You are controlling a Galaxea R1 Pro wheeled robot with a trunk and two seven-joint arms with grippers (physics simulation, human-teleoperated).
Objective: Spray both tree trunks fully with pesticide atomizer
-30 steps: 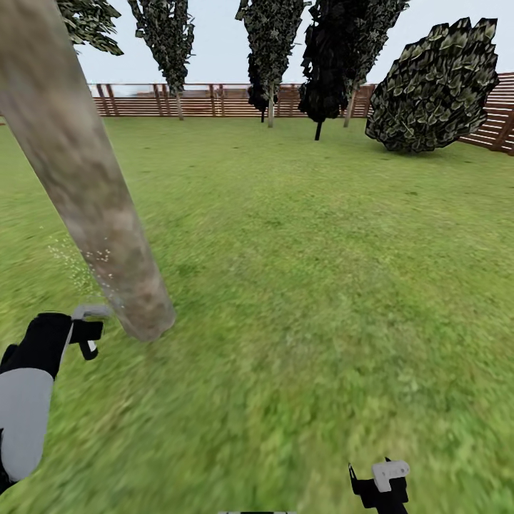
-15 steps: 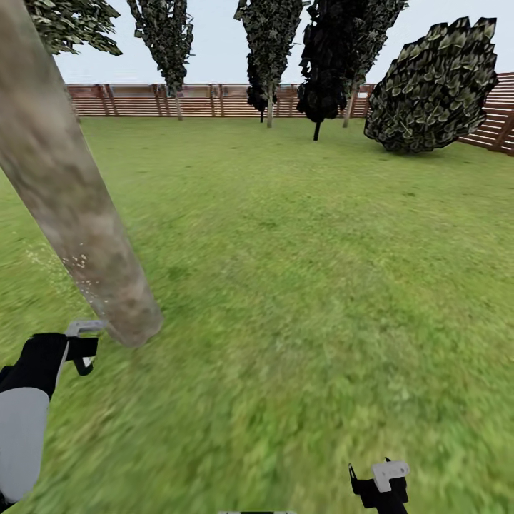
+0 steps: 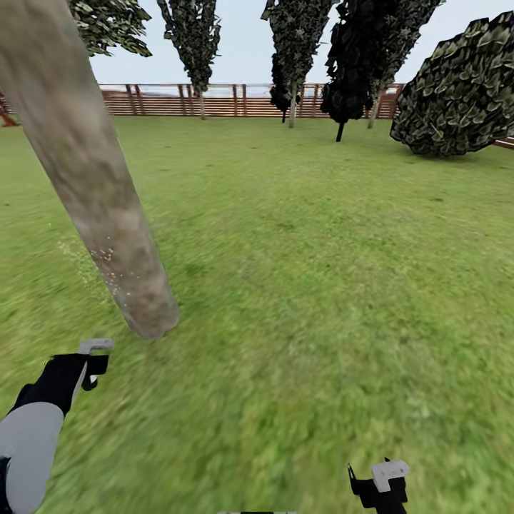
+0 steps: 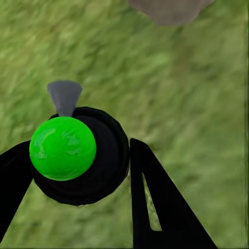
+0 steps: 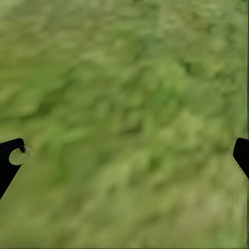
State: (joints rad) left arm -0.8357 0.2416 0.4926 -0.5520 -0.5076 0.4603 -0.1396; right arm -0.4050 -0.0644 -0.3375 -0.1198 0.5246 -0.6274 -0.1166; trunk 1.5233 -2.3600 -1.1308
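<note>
A thick, pale grey-brown tree trunk [image 3: 93, 185] leans up from the grass at the left, with its crown out of view above the top edge. White spray specks [image 3: 103, 258] dot its lower part and the air just left of it. My left gripper [image 3: 89, 365] is low on the near side of the trunk's base and is shut on the pesticide atomizer [image 3: 96, 346]. In the left wrist view the atomizer [image 4: 65, 150] has a green ball top, a black body and a grey nozzle [image 4: 65, 96], and the nozzle points toward the trunk's foot [image 4: 168, 9]. My right gripper [image 3: 380, 487] is open over grass.
The lawn [image 3: 321, 271] runs back to a brown slat fence [image 3: 221, 101]. Thin-stemmed trees [image 3: 293, 64], a near-black narrow tree [image 3: 350, 64] and a big leafy bush [image 3: 464, 93] stand along the far side. Under the right gripper [image 5: 124, 150] is grass.
The view has swung left, sliding the whole scene to the right. My left gripper with the atomizer sits lower in the picture and a little further from the trunk's base. The right gripper is unchanged.
</note>
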